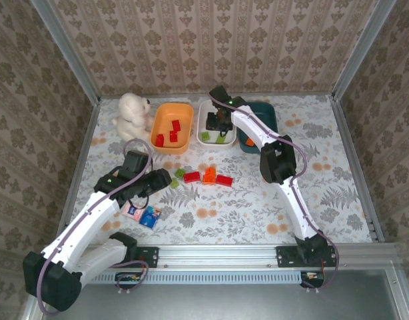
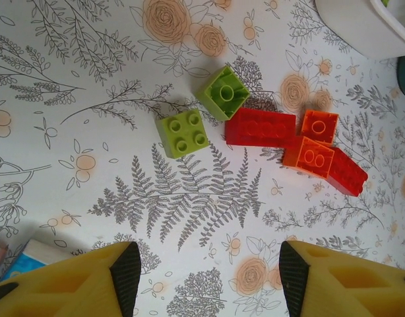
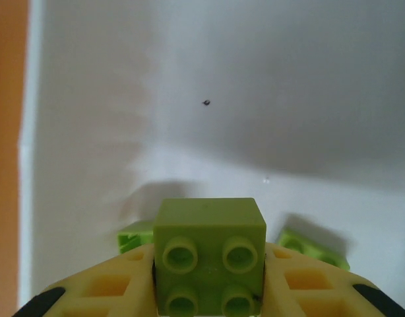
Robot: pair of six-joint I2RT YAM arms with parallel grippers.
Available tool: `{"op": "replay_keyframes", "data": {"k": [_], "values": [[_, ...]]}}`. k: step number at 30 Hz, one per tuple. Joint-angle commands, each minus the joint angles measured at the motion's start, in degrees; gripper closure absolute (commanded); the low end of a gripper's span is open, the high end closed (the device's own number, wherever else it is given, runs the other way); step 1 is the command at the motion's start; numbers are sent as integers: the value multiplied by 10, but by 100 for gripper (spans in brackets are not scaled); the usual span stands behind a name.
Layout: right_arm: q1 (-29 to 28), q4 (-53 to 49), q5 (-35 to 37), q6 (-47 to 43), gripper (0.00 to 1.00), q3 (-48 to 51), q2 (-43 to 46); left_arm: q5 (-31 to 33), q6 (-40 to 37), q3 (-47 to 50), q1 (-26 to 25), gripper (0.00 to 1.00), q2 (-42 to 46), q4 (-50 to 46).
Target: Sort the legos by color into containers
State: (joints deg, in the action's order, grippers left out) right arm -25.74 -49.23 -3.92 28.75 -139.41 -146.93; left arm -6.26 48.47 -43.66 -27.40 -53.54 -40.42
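Left gripper [image 1: 162, 180] gapes wide, left of centre overhead; right gripper [image 1: 220, 124], outstretched at upper centre, pinches a lime brick [image 3: 210, 254].

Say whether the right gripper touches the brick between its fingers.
Touching. In the right wrist view, the right gripper presses both sides of the green brick.

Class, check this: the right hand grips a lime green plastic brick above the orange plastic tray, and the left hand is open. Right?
Wrong tray: the right hand grips the lime green plastic brick above the white plastic tray, as the right wrist view shows. The left hand is open.
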Motion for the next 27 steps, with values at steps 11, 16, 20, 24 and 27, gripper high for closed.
{"op": "replay_keyframes", "data": {"k": [11, 16, 20, 24, 27], "values": [[10, 0, -27, 26, 36, -33, 1, 12, 4, -24, -3, 38, -12, -9], [6, 24, -20, 0, 35, -22, 80, 14, 2, -32, -2, 38, -13, -9], [-9, 97, -16, -23, 36, 80, 192, 0, -22, -43, -4, 38, -26, 1], [-33, 236, -7, -27, 37, 310, 357, -29, -84, -74, -19, 39, -79, 19], [-42, 308, -11, 2, 38, 484, 473, -48, -147, -110, -45, 39, -140, 30]]}}
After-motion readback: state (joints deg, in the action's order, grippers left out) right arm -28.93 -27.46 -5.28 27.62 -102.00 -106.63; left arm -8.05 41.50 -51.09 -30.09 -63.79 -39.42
